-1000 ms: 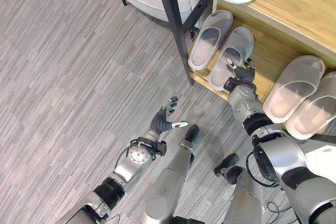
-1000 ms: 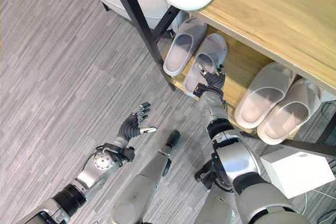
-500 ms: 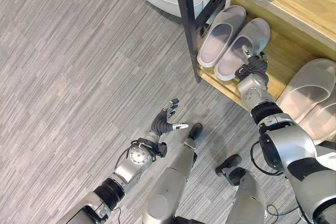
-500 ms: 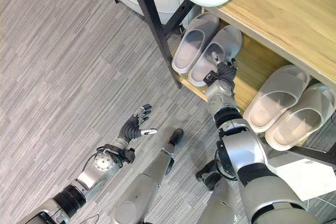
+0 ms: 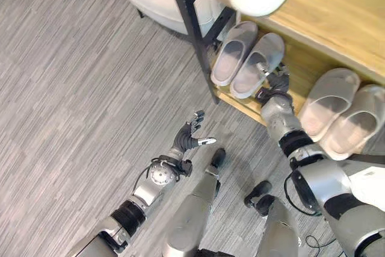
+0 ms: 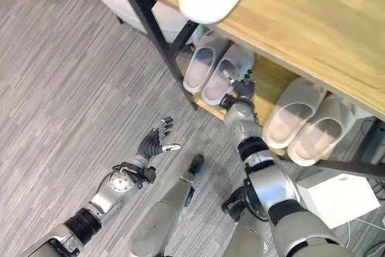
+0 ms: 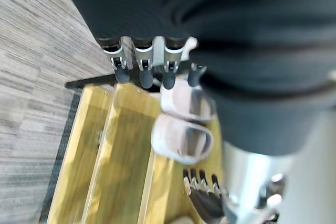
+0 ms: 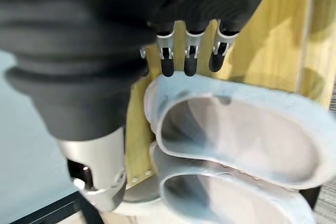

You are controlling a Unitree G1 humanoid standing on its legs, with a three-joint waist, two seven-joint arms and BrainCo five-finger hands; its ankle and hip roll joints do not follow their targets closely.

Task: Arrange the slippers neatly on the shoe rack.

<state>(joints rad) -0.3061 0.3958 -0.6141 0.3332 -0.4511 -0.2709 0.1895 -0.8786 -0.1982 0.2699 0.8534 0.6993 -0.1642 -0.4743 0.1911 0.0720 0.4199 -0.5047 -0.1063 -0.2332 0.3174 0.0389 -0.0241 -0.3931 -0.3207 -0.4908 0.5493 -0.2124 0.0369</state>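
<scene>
Slippers: two pairs sat on the lower shelf of the shoe rack. The left pair lay side by side just inside the black upright; the right pair lay well along the shelf, also side by side.
Right hand: the right hand reached into the rack beside the inner slipper of the left pair. In its wrist view the fingers were straight, dark tips at that slipper's rim, gripping nothing.
Contact: the tips seemed to touch the slipper's side, though the angle left this unsure.
Left hand: the left hand hovered over the floor, well away from the rack, fingers loosely spread and empty.
Step in hand: probably nudging the inner slipper snug against its partner.
How to do it well: push with flat fingers low on the side wall, gently and along the shelf, so the slipper slides rather than tips; stop once the toes line up; keep the heel from creeping off the front edge.
Risk: too firm a push could shove both slippers into the upright.
</scene>
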